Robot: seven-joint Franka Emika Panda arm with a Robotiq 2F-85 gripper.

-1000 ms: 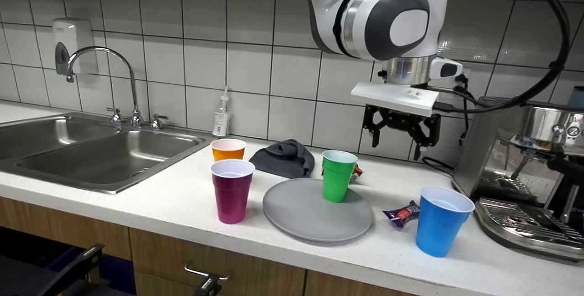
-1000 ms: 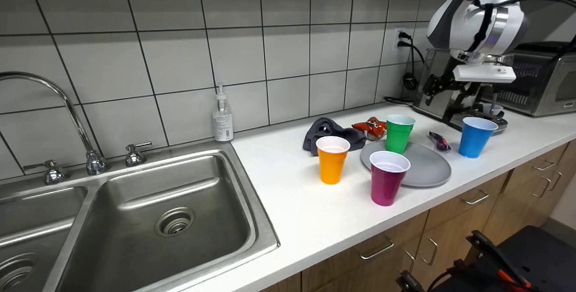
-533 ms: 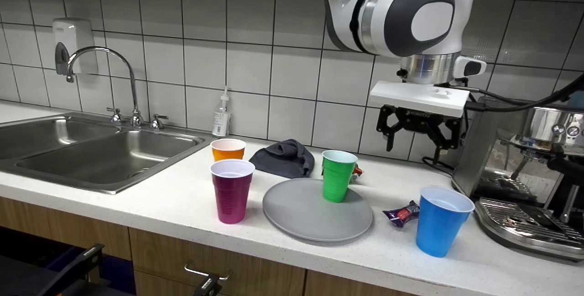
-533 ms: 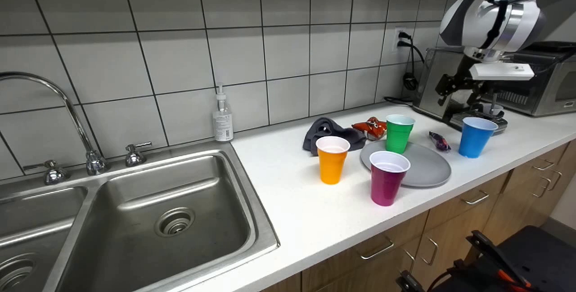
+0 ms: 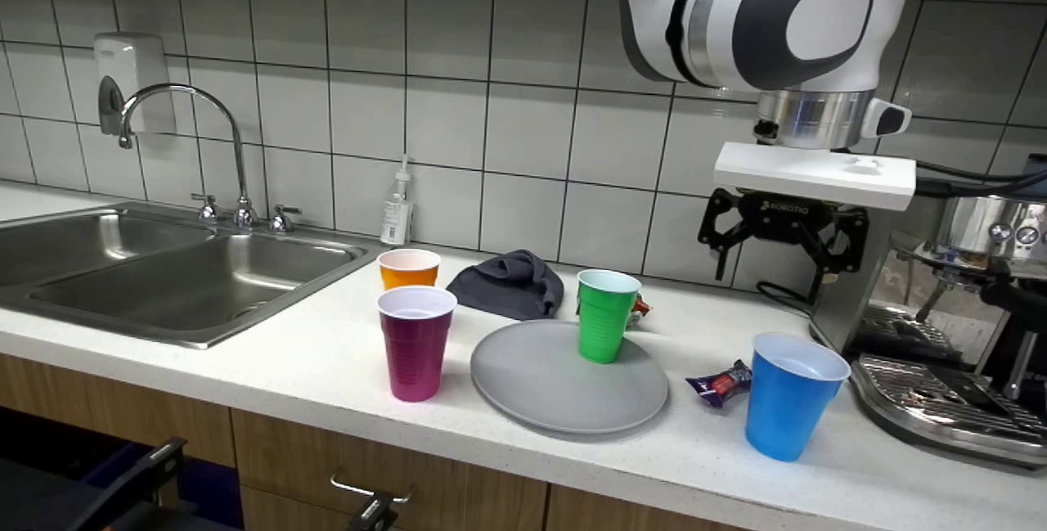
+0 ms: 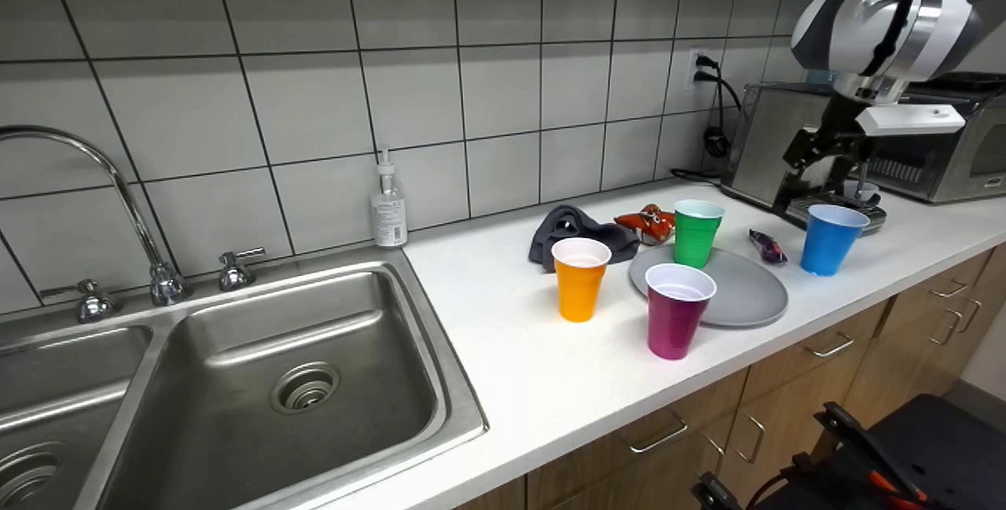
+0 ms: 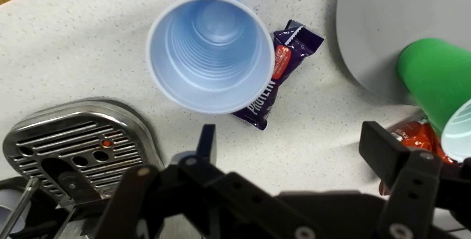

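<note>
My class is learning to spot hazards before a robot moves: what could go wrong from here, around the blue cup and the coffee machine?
1. The blue cup looks empty and probably light, so an off-centre touch from the open gripper might tip it.
2. The purple wrapped bar lies close beside that cup and could get pushed or pinched along with it.
3. The coffee machine shows near the gripper in the wrist view; a sideways move might bump it.

wrist cam pretty close, peering down into the blue cup, exterior view looking over the nearby sink, exterior view facing the tiles from out front, gray plate in both
</note>
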